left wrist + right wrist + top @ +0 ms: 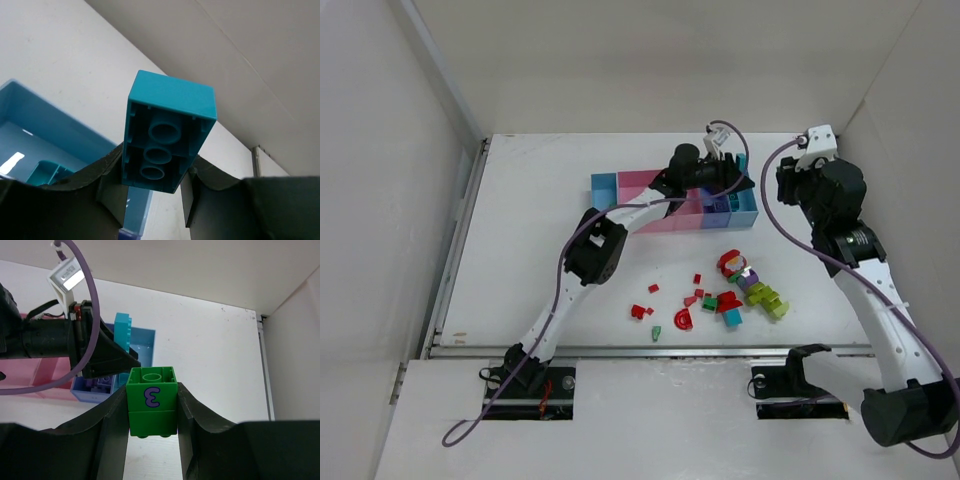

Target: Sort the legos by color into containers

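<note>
Two bricks are aloft, one per arm. The containers [603, 183] sit in a joined row toward the back of the counter [540, 220].

The left fingers [102, 172] reach across that row and are clamped on a teal brick [170, 130]. They grip its long sides, with the hollow underside facing the wrist camera. The brick hangs above the light-blue end bin [50, 125], where another teal piece [47, 172] lies — probably poised there to drop in with its own colour.

Nearer the front and right of centre, the loose legos [730, 295] lie scattered on the counter, unsorted: red, green, lime, purple, teal.

The right fingers [112, 412] are closed on a green brick [152, 407] marked with a purple 3, studs down, pinched at its flanks. It hangs just right of the row, well above the counter — likely standing off because the left arm occupies the space over the bins. I cannot tell which bin takes green.
</note>
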`<state>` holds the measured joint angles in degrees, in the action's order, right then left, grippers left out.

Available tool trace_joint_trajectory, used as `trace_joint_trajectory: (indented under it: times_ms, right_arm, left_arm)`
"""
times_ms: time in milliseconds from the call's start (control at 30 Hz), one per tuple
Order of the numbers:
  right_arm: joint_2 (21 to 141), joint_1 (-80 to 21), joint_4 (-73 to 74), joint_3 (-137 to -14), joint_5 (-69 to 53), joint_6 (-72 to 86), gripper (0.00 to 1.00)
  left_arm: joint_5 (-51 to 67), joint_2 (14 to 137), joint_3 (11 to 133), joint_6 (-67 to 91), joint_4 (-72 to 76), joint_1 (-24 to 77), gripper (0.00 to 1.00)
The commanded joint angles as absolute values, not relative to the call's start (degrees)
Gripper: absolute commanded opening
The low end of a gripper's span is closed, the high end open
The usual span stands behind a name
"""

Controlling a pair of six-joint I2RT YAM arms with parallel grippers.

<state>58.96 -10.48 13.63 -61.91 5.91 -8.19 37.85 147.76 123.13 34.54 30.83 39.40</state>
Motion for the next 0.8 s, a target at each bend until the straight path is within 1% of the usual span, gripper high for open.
trace_joint_trajectory:
  times_ms: [0,33,67,100,133,167,200,233,300,333,367,567,633,767]
  right_arm:
    - [56.9,-10.3,14.0,-61.8,8.3,-9.0,0.0]
    - [56.2,-10.3,14.7,-61.8,8.3,-9.1,0.0]
    - [56.2,-10.3,14.7,-61.8,8.3,-9.1,0.0]
    - [55.5,-10.3,14.7,-61.8,8.3,-9.1,0.0]
    - [54.9,-10.3,14.7,-61.8,8.3,-9.1,0.0]
    - [54.9,-10.3,14.7,-61.3,8.3,-9.1,0.0]
    - [54.9,-10.3,14.7,-61.3,8.3,-9.1,0.0]
    - [54.9,-10.3,14.7,-61.3,7.6,-9.1,0.0]
    - [54.9,-10.3,14.2,-61.3,6.9,-9.1,0.0]
    - [54.9,-10.3,14.2,-61.3,6.1,-9.1,0.0]
    - [54.9,-10.3,14.2,-61.3,6.1,-9.1,0.0]
    - [54.9,-10.8,15.2,-62.9,2.3,-8.5,0.0]
    - [54.9,-12.2,15.9,-63.5,2.3,-8.5,0.0]
    - [56.7,-15.5,15.7,-64.0,-0.2,-8.5,0.0]
  left_arm:
    - [36.5,146.4,124.6,37.0,37.6,38.9,0.28]
    - [37.1,146.4,124.6,36.3,37.6,38.9,0.31]
    - [37.1,146.4,124.0,35.8,36.7,38.9,0.42]
    - [37.9,146.4,124.0,35.2,36.0,38.4,0.49]
    - [38.7,146.4,124.0,35.2,36.0,38.4,0.55]
    - [38.7,146.4,124.0,34.6,36.0,38.4,0.59]
    - [39.2,146.4,124.0,34.6,36.0,38.4,0.68]
    - [39.2,146.4,123.5,34.6,36.0,38.4,0.75]
    - [39.9,145.9,123.5,34.1,36.0,37.9,0.83]
    - [40.5,145.9,122.8,34.1,36.0,37.9,0.96]
    - [40.5,145.3,122.1,34.1,36.0,37.9,1.0]
    - [40.5,142.0,120.4,32.9,36.0,36.7,1.0]
    - [40.5,139.8,117.9,31.5,36.0,35.5,1.0]
    - [43.1,130.1,110.1,25.0,36.0,33.5,1.0]
